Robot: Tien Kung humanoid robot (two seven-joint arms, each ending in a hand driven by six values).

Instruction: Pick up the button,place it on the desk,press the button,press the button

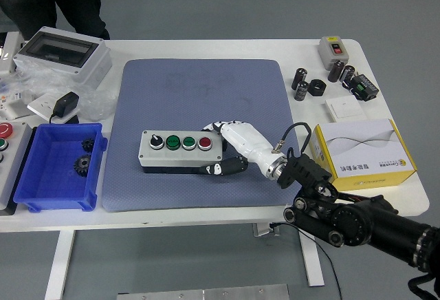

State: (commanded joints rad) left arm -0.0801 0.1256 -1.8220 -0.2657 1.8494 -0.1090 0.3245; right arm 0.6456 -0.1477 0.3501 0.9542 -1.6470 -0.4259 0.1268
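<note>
A white table [206, 49] carries a blue-grey mat [199, 87]. On the mat, the right hand [230, 150] has its fingers [216, 168] curled around the right end of the button box [180, 148], one above and one below, gripping it. The box lies flat near the mat's front. A blue bin [41, 176] sits left, a yellow box [362, 154] right.

Little print can be read. The yellow and white carton [363, 154], to the right of the right hand's fingers [221, 168], carries a small line of lettering along its front right edge, too small to make out. The grey button box [180, 146] those fingers grip shows no readable label.
</note>
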